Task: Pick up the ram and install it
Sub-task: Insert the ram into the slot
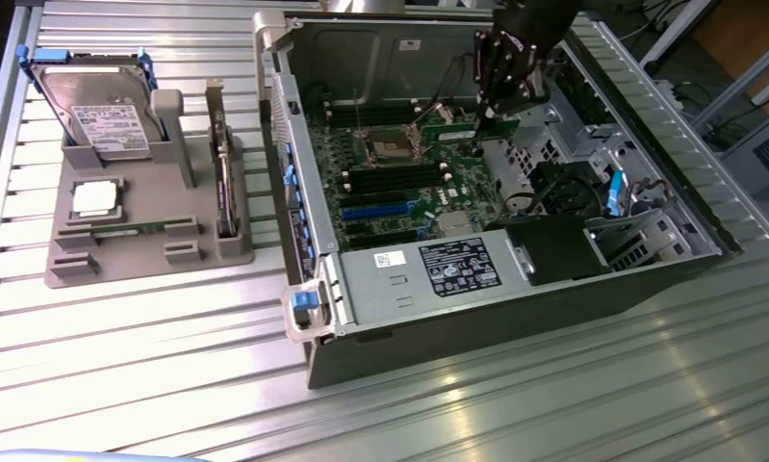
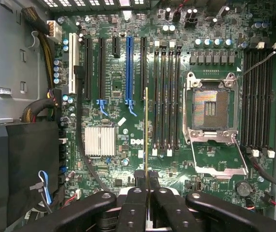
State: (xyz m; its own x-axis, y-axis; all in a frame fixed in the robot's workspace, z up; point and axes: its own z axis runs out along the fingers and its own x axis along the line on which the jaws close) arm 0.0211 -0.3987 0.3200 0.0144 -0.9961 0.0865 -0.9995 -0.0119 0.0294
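My gripper [image 2: 146,187] is shut on the ram [image 2: 146,130], a thin green board seen edge-on and sticking out from between the black fingers [image 2: 133,203]. It hangs over the motherboard [image 2: 123,72], just beside the bank of black memory slots [image 2: 167,96] and apart from them. In the exterior view the gripper [image 1: 486,123] reaches down into the open computer case [image 1: 358,279], with the ram [image 1: 453,119] at its tip near the processor socket [image 1: 395,146].
The processor socket [image 2: 210,108] stands open, with a second bank of memory slots [image 2: 258,96] beyond it. Cables [image 2: 46,43] and a black shroud [image 2: 22,164] flank the board. Outside the case, a grey stand [image 1: 140,231] holds a hard drive [image 1: 95,111], a processor chip [image 1: 95,197] and an expansion card [image 1: 219,164].
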